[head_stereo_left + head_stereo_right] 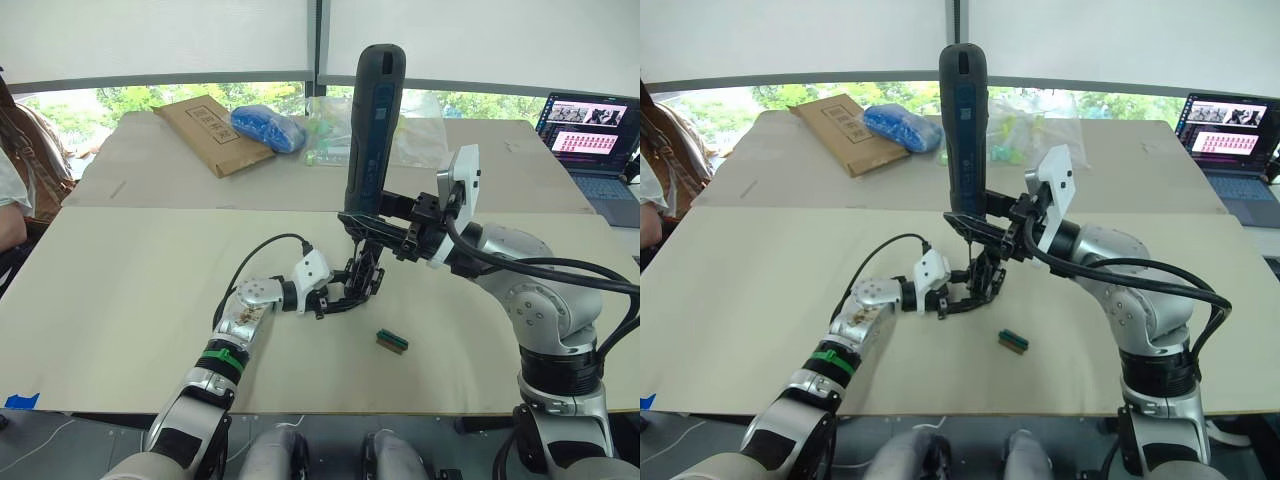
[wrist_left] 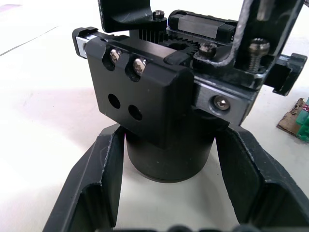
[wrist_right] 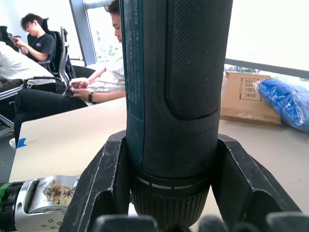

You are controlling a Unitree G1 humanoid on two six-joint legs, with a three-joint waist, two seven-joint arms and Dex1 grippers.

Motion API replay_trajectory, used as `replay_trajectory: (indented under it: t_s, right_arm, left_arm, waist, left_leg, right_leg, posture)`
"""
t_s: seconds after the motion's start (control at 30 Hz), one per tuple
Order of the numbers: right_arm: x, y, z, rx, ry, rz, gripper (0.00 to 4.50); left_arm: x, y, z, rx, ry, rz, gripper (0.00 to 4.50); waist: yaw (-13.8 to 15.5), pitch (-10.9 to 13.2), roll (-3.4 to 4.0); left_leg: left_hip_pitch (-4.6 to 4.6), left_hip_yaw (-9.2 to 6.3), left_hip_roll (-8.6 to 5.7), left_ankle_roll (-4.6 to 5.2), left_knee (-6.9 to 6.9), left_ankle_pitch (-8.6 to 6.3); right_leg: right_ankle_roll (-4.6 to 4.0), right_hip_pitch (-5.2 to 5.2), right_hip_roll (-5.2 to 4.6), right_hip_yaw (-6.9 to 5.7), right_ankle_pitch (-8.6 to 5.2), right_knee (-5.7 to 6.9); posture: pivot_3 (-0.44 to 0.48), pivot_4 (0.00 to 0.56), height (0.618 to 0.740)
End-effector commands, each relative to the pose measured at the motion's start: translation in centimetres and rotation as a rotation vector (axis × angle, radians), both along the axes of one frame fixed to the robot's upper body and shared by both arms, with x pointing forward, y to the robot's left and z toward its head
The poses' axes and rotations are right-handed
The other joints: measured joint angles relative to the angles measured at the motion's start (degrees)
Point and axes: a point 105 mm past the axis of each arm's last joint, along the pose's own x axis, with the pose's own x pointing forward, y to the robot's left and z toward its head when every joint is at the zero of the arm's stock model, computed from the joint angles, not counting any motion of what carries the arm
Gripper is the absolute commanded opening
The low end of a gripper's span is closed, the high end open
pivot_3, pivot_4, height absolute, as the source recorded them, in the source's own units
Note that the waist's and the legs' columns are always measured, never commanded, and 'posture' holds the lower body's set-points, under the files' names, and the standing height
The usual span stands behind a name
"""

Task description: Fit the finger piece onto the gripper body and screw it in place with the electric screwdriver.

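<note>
Near the middle of the left eye view, the gripper body (image 1: 352, 288) is seen standing on the pale tabletop (image 1: 130, 300). It is a small black assembly: in the left wrist view a round black base (image 2: 169, 159) is shown, topped by a black block with two empty holes and two silver screw heads (image 2: 126, 59), with toothed racks and further bolts behind. The left gripper (image 1: 325, 300) is closed on this body, its two black fingers (image 2: 96, 193) set on either side of the round base.

Just above, the electric screwdriver (image 1: 374, 125) is held upright, rounded end uppermost, reaching into the upper centre of the frame. It is a long, thick, dark blue-black cylinder with a textured grip panel and a ribbed collar near its lower end (image 3: 171, 186). Its thin bit (image 1: 354, 245) is pointed down at the top of the gripper body; whether contact is made cannot be told. The right gripper (image 1: 385, 222) is clamped around the screwdriver's lower part, a finger (image 3: 104, 188) pressed against each side.

The finger piece cannot be picked out separately from the assembly. A small green block (image 1: 392, 341) is seen lying on the table right of and below the gripper body, apart from it.
</note>
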Motion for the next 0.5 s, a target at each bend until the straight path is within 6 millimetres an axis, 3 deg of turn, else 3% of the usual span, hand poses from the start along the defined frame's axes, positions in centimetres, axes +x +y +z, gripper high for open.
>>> replay_trajectory:
  t_s: [0.03,0.5]
  right_arm:
    - [-1.05,0.08,1.67,0.019,-0.086,0.02,1.93]
    - [-1.33,0.14,1.34,0.003,-0.094,0.028,1.93]
  left_arm:
    - [0.05,-0.58,1.13,-0.009,-0.048,-0.021,2.3]
    - [0.06,-0.64,1.19,-0.011,-0.047,-0.022,2.3]
  waist:
    - [0.0,0.0,0.0]
    - [0.0,0.0,0.0]
  left_leg:
    - [0.0,0.0,0.0,0.0,0.0,0.0]
    - [0.0,0.0,0.0,0.0,0.0,0.0]
  right_leg:
    - [0.0,0.0,0.0,0.0,0.0,0.0]
    - [0.0,0.0,0.0,0.0,0.0,-0.01]
  posture:
    - [0.0,0.15,0.732]
    - [0.0,0.15,0.732]
